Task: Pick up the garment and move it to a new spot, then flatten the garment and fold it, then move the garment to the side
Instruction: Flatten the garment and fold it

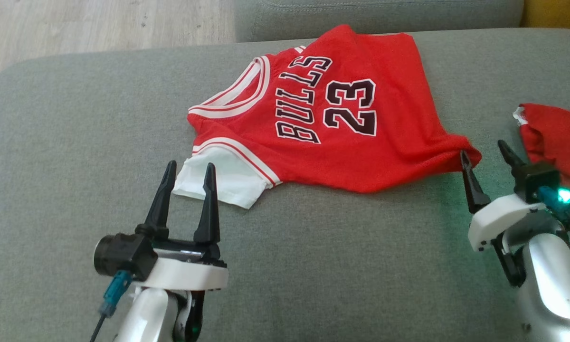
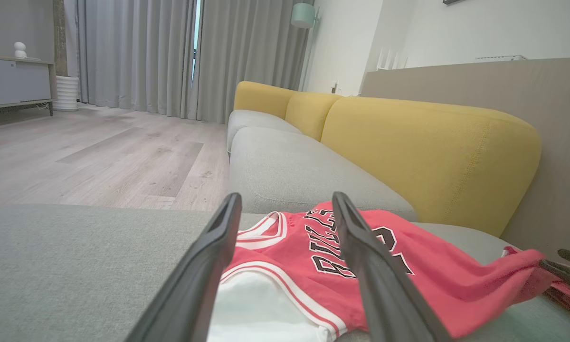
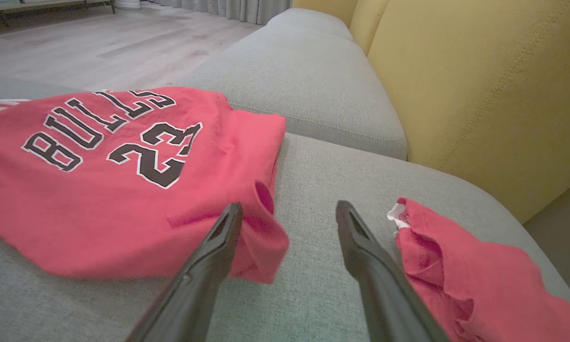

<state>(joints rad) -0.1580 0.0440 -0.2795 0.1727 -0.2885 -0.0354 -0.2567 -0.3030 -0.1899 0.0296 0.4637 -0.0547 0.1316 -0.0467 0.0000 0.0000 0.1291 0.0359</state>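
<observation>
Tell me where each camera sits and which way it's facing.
Head view: high, looking down at the red jersey on the grey sofa seat; left fingers and right fingers show.
Left wrist view: low, facing across the jersey toward curtains; left fingers.
Right wrist view: low, facing the jersey's corner and second red garment; right fingers.
Shared: all three show the jersey.

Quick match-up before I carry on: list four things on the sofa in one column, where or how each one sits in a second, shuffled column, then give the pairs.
1. Bulls jersey
2. second red garment
3. left gripper
4. right gripper

A. open, beside the jersey's hem corner
B. crumpled at the grey cushion's right end
C. spread out mid-cushion, lettering up
D. open, at the jersey's white sleeve

Pairs: 1-C, 2-B, 3-D, 4-A.
</observation>
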